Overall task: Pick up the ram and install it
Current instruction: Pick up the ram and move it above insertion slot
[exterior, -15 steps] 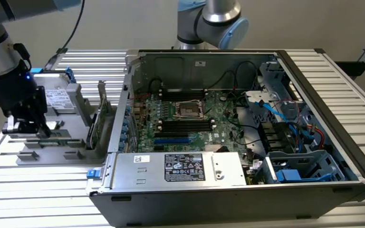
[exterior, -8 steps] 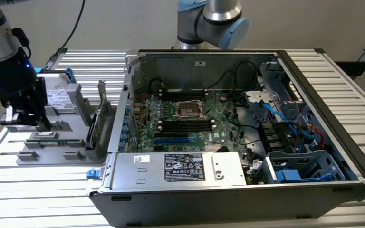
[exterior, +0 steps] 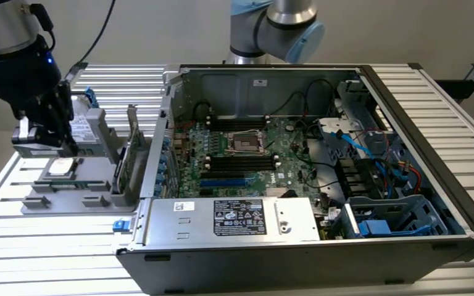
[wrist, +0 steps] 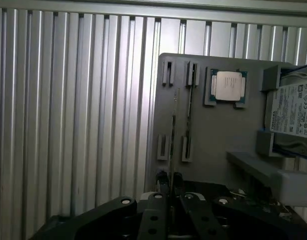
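My gripper (exterior: 60, 143) hangs over the grey parts fixture (exterior: 66, 201) at the exterior view's left, well outside the open computer case (exterior: 303, 246). In the wrist view its two fingertips (wrist: 164, 178) stand almost together, with a thin dark edge between them. That edge reads as the ram (wrist: 174, 125) seen edge-on, running away from the gripper (wrist: 170, 181) above the fixture plate (wrist: 218, 140). The board's black memory slots (exterior: 239, 163) lie beside the CPU socket (exterior: 245, 142) inside the case.
The fixture carries a CPU chip (wrist: 227, 86), a labelled hard drive (wrist: 293, 110) and another dark stick (wrist: 189, 115) in the neighbouring holder. The case wall (exterior: 168, 123) rises between fixture and motherboard. Cables (exterior: 360, 148) and a power supply (exterior: 232, 219) crowd the case.
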Robot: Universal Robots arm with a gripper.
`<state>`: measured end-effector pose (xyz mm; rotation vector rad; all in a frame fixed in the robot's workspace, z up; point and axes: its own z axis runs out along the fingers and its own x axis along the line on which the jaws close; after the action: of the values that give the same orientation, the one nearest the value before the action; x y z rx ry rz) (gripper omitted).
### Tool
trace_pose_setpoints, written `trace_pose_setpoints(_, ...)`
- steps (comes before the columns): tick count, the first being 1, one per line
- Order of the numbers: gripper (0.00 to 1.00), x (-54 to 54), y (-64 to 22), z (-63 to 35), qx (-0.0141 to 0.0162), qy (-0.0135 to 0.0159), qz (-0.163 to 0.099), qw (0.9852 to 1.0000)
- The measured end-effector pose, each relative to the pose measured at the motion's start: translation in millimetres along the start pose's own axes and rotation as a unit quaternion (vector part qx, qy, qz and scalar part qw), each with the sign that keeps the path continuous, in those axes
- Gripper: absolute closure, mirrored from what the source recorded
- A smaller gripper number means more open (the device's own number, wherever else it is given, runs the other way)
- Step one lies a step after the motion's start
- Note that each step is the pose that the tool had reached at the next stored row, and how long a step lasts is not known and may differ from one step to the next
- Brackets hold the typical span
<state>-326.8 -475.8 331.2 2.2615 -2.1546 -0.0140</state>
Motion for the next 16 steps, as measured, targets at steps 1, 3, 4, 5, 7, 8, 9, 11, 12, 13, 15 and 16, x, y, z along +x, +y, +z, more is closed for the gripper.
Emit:
trace_pose_setpoints(1, 0.86, 0.4, -4.5, -3.7, -0.0001, -0.0005, 0.0, 1.0)
trace_pose_setpoints(3, 0.86, 1.3, -13.3, -10.7, -0.0001, -0.0016, 0.0, 1.0)
trace_pose_setpoints(4, 0.86, 1.7, -17.8, -14.2, -0.0001, -0.0021, 0.0, 1.0)
trace_pose_setpoints(5, 0.86, 2.2, -22.4, -17.8, -0.0002, -0.0027, 0.0, 1.0)
trace_pose_setpoints(7, 0.86, 3.0, -31.4, -24.9, -0.0001, -0.0039, 0.0, 1.0)
trace_pose_setpoints(8, 0.86, 3.4, -35.8, -28.5, -0.0002, -0.0046, 0.0, 1.0)
trace_pose_setpoints(9, 0.86, 3.8, -40.3, -32.1, -0.0002, -0.0052, 0.0, 1.0)
trace_pose_setpoints(11, 0.86, 4.7, -48.9, -39.2, -0.0002, -0.0065, 0.0, 1.0)
trace_pose_setpoints(12, 0.86, 5.2, -53.6, -43.0, -0.0002, -0.0072, 0.0, 1.0)
trace_pose_setpoints(13, 0.86, 5.6, -58.0, -46.6, -0.0001, -0.008, 0.0, 1.0)
trace_pose_setpoints(15, 0.86, 6.5, -67.0, -53.8, -0.0002, -0.0094, 0.0, 1.0)
trace_pose_setpoints(16, 0.86, 6.9, -71.5, -57.5, -0.0001, -0.0102, 0.0, 0.9999)
